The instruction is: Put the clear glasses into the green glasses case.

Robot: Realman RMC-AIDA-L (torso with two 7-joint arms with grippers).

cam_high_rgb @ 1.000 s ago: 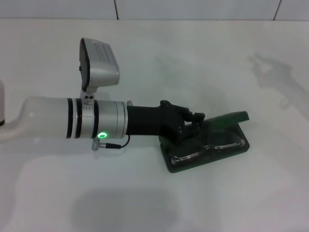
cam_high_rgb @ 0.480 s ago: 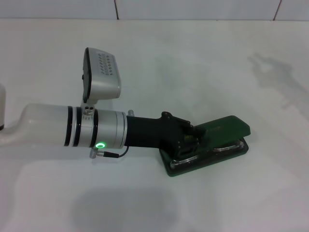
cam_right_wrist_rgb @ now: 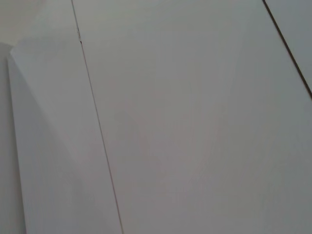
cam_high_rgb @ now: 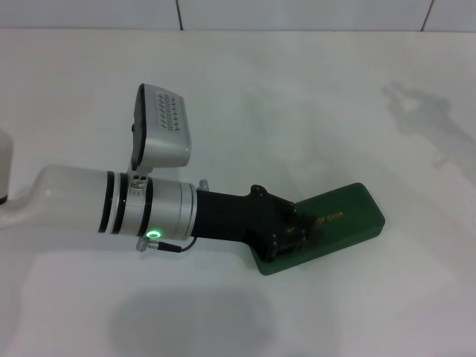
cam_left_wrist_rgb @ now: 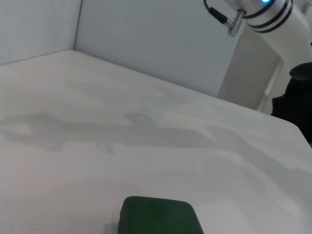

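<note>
The left claw (cam_high_rgb: 297, 236) sits on the near-left end of the green glasses case (cam_high_rgb: 338, 219), pressing down on its lid. Whether its fingers are released or clenched I cannot tell; they are dark against the dark green and bunched over the case's corner.

The lid lies flat on the base, gold lettering up, so the case looks shut. The clear glasses are not visible in any view; I judge they lie inside the case, though nothing here shows that directly.

The case rests on the white desk (cam_high_rgb: 312, 104), its long axis running on a diagonal from the claw away to the robot's right and a little farther off. So most of the length of the case lies ahead of the claw, at an angle to the forearm. In the left wrist view only the case's far end shows at the picture's edge.

The left arm is the only one near it. The right claw is out of sight, its wrist camera facing blank white panels.
</note>
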